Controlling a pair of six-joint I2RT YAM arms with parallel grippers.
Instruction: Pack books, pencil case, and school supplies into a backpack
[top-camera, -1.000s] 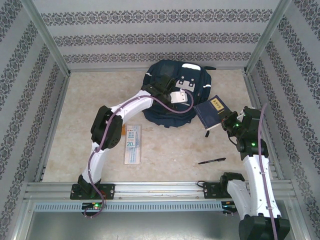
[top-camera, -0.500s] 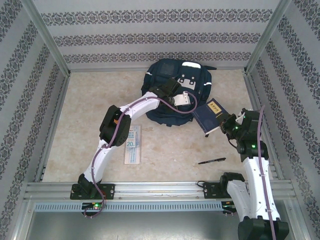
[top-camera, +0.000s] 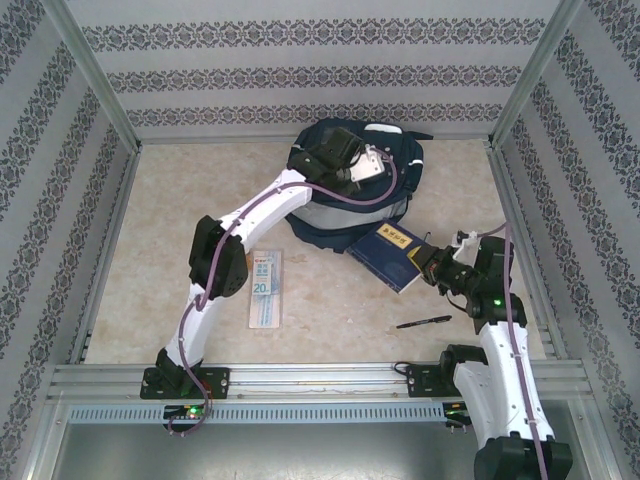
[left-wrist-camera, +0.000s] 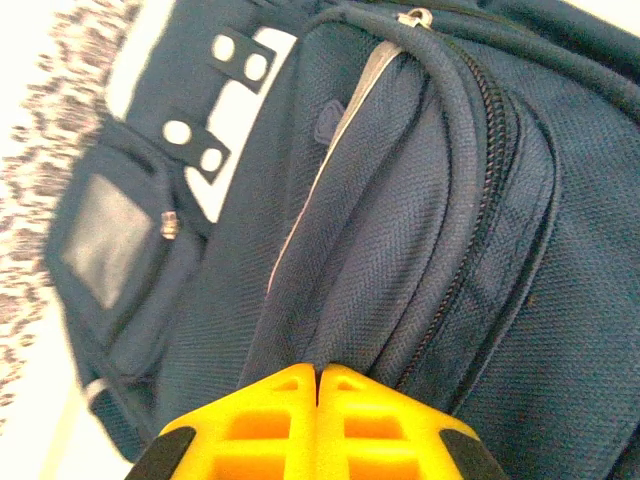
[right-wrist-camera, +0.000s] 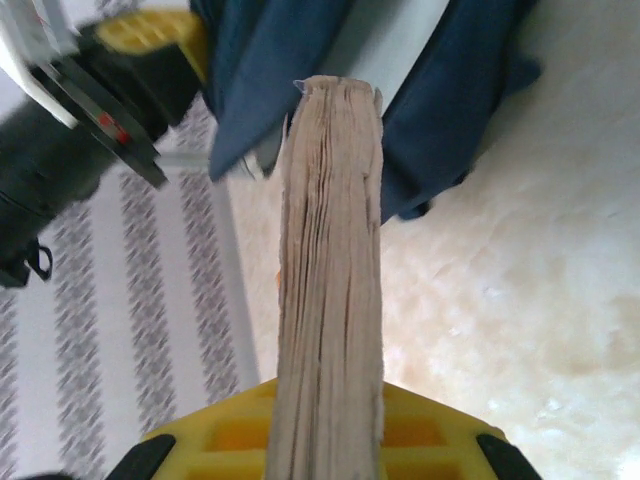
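Backpack (left-wrist-camera: 420, 200) fabric sits nipped at the tips of the L gripper (left-wrist-camera: 317, 372): both yellow fingers (left-wrist-camera: 260, 425) are pressed flat together w/ a navy fold running straight into the seam. From the top cam, that arm reaches over the bag's upper part. The side facing the R arm is raised, w/ pale lining showing under it.

R gripper (right-wrist-camera: 328, 398) is clamped on the book (right-wrist-camera: 330, 250), page edges upright btwn its yellow fingers (right-wrist-camera: 210, 428). Book's far end is at the lifted opening, and the wrist cam shows navy cloth either side of it. Top cam: book hangs tilted just off the backpack's near-right edge, cover label up.

Packaged ruler (top-camera: 265, 288) lies flat on the table (top-camera: 160, 230), near-left of the bag, by the L arm's elbow. Black pen (top-camera: 423, 322) lies near the R arm, apart from the book.
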